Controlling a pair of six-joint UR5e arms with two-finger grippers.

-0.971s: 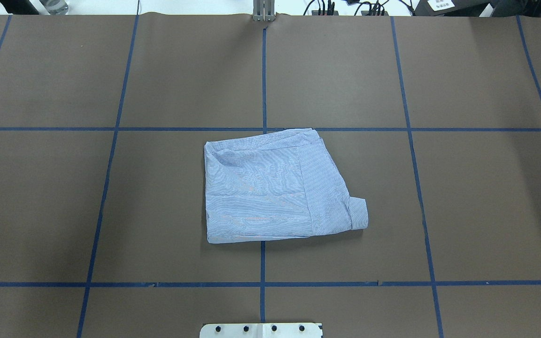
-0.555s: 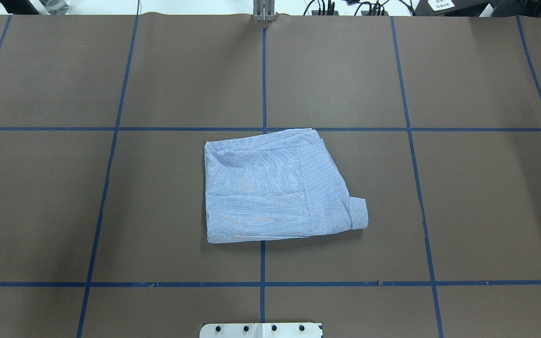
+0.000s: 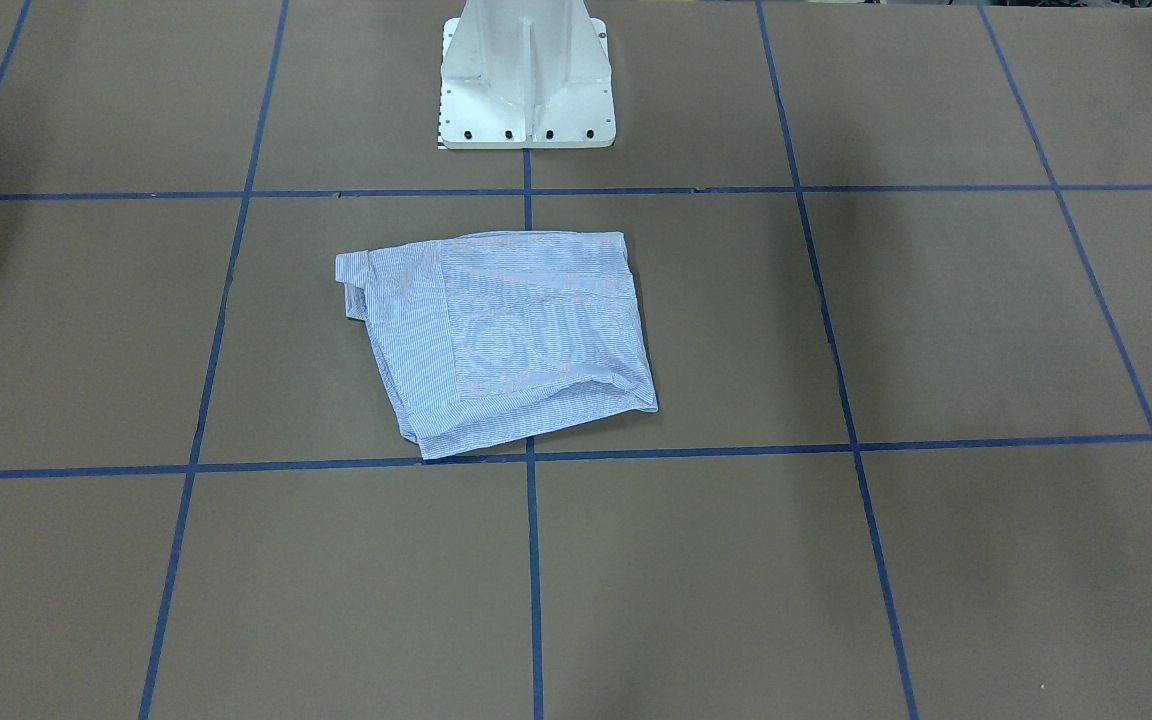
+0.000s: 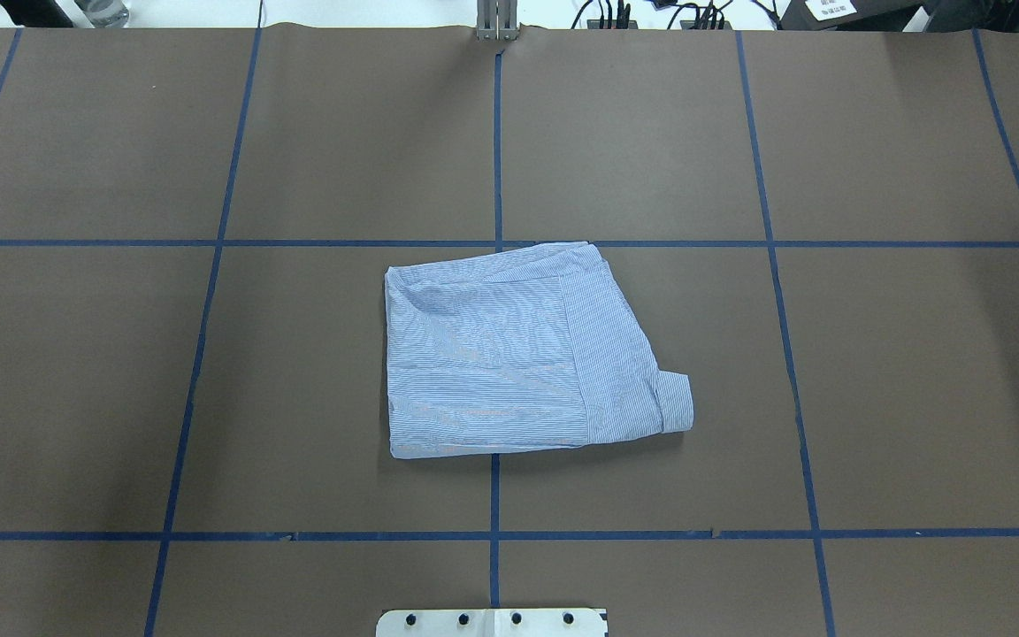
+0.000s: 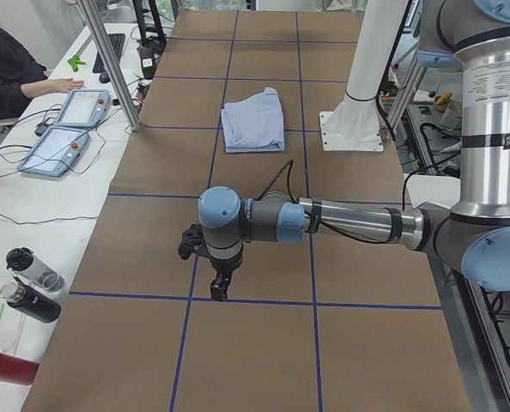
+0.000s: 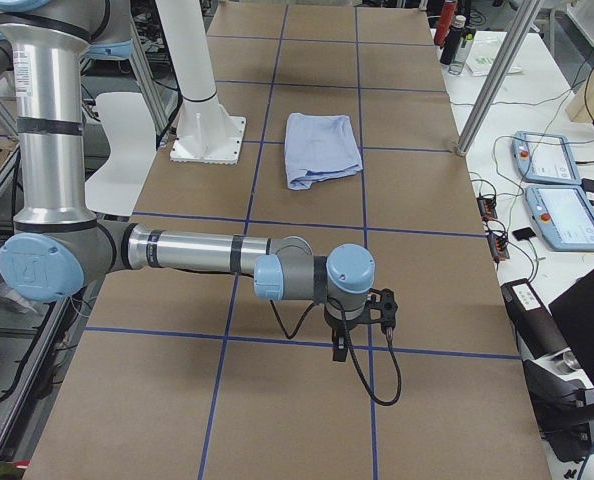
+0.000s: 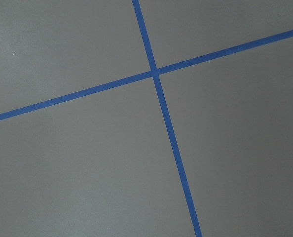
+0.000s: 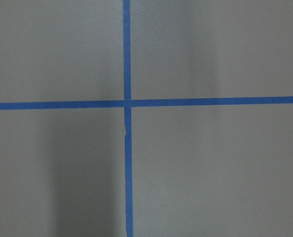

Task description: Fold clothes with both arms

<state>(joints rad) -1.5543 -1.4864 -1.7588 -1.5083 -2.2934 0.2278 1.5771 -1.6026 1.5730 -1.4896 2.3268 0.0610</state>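
The light blue pinstriped shirt [image 4: 509, 354] lies folded into a compact, roughly square bundle near the table's middle, with a cuff sticking out at its near right corner. It also shows in the front view [image 3: 506, 340] and both side views [image 5: 253, 120] [image 6: 322, 148]. My left gripper [image 5: 219, 287] hangs low over the brown table far to the shirt's left; I cannot tell if it is open or shut. My right gripper [image 6: 339, 345] hangs far to the shirt's right; I cannot tell its state. Both wrist views show only brown paper and blue tape crossings.
The white pedestal base [image 3: 524, 75] stands just behind the shirt on the robot's side. Blue tape lines [image 4: 496, 243] grid the brown table cover. Operator tablets [image 5: 66, 129] and bottles [image 5: 27, 287] sit on the white bench beyond the far edge.
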